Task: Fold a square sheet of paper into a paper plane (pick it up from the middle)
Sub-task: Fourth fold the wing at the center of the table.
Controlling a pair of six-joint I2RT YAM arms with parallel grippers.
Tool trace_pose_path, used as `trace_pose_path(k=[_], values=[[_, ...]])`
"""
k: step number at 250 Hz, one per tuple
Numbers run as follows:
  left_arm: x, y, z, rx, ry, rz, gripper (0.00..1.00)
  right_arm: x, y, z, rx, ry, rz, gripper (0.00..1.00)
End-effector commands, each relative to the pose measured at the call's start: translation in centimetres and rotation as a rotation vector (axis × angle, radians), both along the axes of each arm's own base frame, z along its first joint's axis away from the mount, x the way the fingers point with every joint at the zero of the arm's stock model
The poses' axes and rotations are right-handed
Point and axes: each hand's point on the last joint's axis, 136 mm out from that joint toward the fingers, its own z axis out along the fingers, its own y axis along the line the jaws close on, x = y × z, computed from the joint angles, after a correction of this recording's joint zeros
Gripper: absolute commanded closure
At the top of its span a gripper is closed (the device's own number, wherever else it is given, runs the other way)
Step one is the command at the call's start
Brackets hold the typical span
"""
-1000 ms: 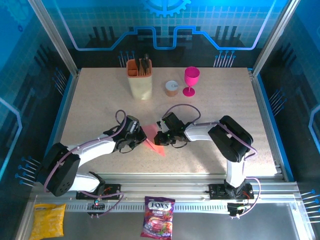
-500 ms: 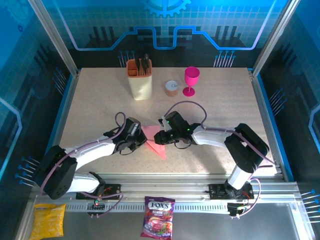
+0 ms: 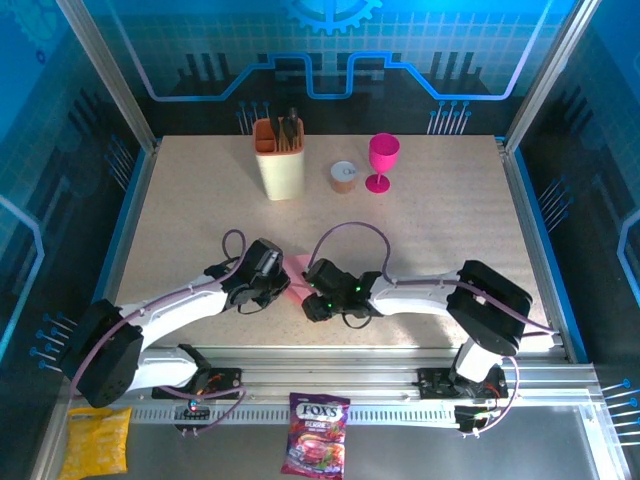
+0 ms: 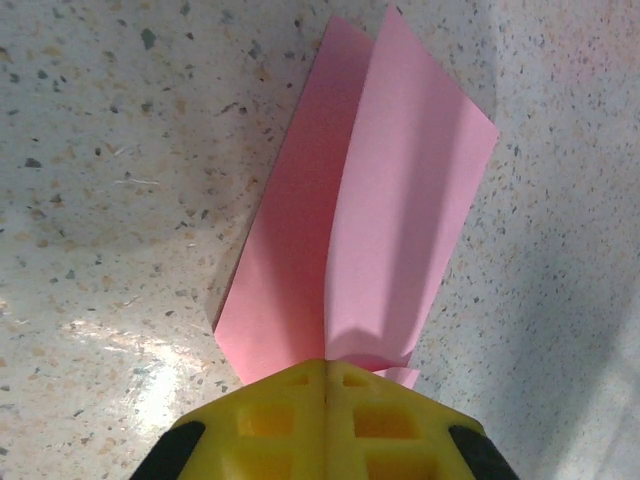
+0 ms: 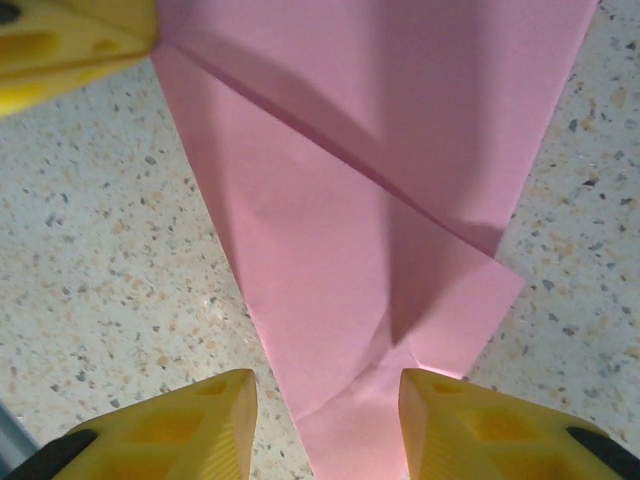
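The sheet of paper (image 3: 297, 272), already folded into a tapering shape with a raised flap, lies flat on the surface (image 3: 420, 220) near the front centre, wedged between the two hands. The left hand (image 3: 274, 286) is clamped fully closed on one end of it. In its wrist view the pink sheet (image 4: 370, 210) runs straight away from the shut fingertips (image 4: 325, 372), its long axis in line with that hand. The right hand (image 3: 313, 302) comes in from the opposite side with its fingers parted and holding nothing. In its wrist view the narrow end of the sheet (image 5: 350, 180) points at it and lies in the gap between the two yellow fingers (image 5: 200, 420), while a left finger (image 5: 60, 45) pins the far corner. So the right hand is the free one, already astride the tip. The next crease likely turns on pressing along that axis.
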Motion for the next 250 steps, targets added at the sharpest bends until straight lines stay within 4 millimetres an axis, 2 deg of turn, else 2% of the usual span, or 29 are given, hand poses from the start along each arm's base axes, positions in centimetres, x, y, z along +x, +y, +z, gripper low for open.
trace_pose_path(k=[1, 41, 94, 139, 177, 250], values=[[-0.1, 0.1, 0.8, -0.006, 0.006, 0.034, 1.00, 1.0, 0.0, 1.2, -0.073, -0.103, -0.001, 0.57], [0.0, 0.0, 1.0, -0.008, 0.004, 0.036, 1.00, 1.1, 0.4, 0.4, -0.106, -0.106, 0.002, 0.57], [0.1, 0.0, 1.1, -0.010, 0.004, 0.043, 1.00, 1.2, 0.8, -0.5, -0.124, -0.098, 0.009, 0.68], [0.2, -0.1, 1.2, -0.013, 0.001, 0.044, 1.00, 1.1, 0.5, -1.0, -0.131, -0.089, 0.007, 0.73], [0.2, -0.1, 1.2, -0.015, 0.001, 0.046, 1.00, 0.6, 0.8, -0.4, -0.116, -0.098, 0.021, 0.59], [0.2, -0.1, 1.4, -0.015, -0.002, 0.046, 1.00, 0.4, 1.9, 1.4, -0.067, -0.126, 0.026, 0.55]])
